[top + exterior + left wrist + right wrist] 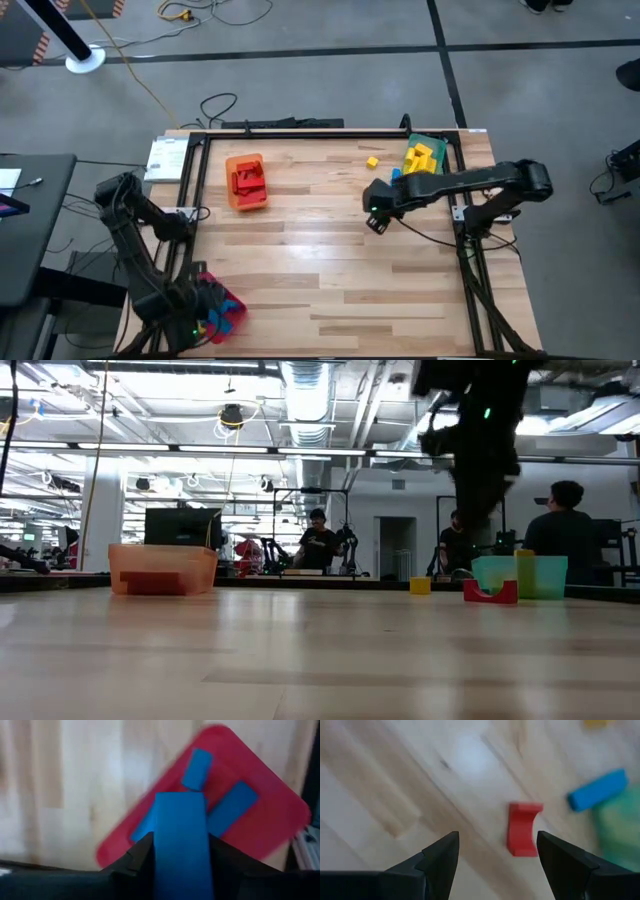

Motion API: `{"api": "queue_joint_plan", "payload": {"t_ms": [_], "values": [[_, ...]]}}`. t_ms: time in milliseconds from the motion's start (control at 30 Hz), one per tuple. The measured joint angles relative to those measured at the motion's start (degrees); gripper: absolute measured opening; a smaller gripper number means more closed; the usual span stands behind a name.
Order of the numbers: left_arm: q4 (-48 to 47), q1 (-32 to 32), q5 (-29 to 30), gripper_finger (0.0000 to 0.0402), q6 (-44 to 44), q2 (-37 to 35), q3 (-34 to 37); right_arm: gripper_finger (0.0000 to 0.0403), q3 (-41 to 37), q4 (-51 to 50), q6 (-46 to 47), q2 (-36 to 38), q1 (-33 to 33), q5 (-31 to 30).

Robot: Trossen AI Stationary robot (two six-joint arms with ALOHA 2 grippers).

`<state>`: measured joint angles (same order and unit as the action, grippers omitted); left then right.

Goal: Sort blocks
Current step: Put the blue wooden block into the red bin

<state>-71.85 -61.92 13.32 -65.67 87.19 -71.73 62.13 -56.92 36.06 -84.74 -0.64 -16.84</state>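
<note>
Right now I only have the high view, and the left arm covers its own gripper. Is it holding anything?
Observer: Yes. The left gripper is shut on a blue block, above the red tray.
Operator: What's in that tray?
Observer: Other blue blocks lying flat. No other colour shows there.
Operator: And the right gripper?
Observer: The right gripper is open above the table. A red notched block lies on the wood ahead, in line with the gap between its fingers.
</note>
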Motion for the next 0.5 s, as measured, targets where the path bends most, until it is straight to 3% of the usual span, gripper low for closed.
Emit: {"api": "queue_joint_plan", "payload": {"t_ms": [200, 500], "values": [[6.9, -2.9, -3.2, 0.0131, -2.6, 0.0, 4.9, 0.0282, -0.8, -4.2, 2.9, -8.8, -3.3, 0.6], [12.0, -5.1, -5.6, 0.0138, -7.7, -0.1, 11.7, 0.0282, -0.7, 0.1, -0.4, -12.2, -7.8, 0.5]]}}
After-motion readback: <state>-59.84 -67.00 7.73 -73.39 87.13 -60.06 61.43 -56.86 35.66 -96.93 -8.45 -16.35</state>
